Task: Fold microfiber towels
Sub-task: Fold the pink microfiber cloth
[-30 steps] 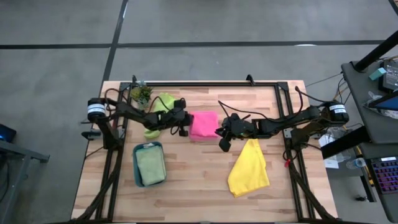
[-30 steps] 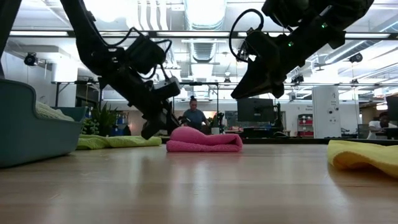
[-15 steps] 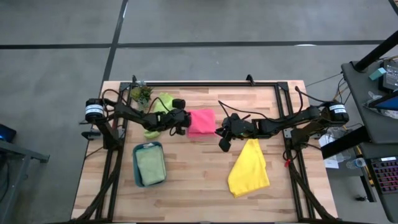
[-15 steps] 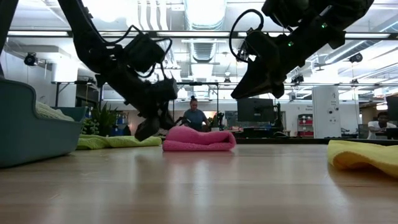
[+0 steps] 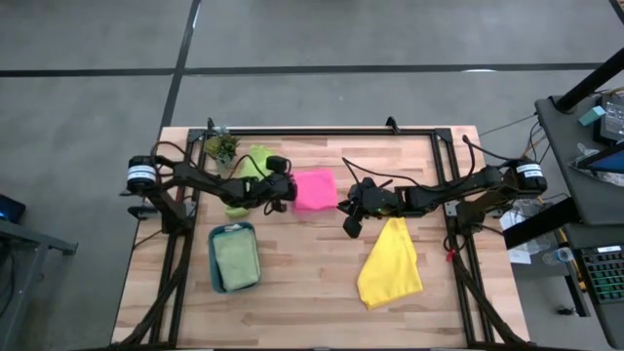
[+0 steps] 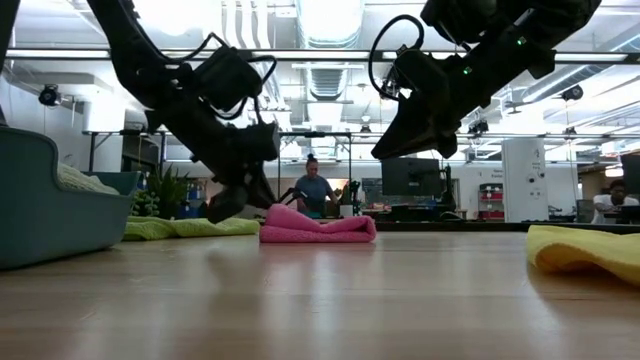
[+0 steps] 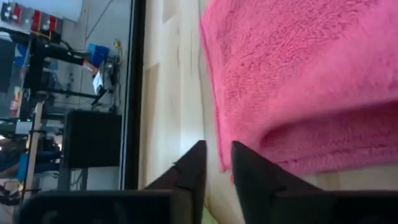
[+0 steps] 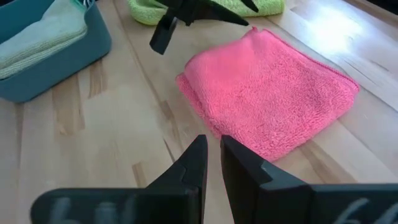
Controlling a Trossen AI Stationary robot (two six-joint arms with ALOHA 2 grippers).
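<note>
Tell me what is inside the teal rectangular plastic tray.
The teal rectangular plastic tray holds a folded pale sage green microfiber towel, which fills most of it. Whether anything lies beneath that towel cannot be seen, since it covers the tray's floor.

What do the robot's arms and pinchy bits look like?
Both arms are dark, nearly black, built from slim jointed pieces with loose black cables looping along them. Each has a white band with a dark stripe at its outer end. The left gripper and the right gripper are chunky black blocks ending in two narrow, pointed jaws. Small green lights glow on the right arm in the low view.
</note>
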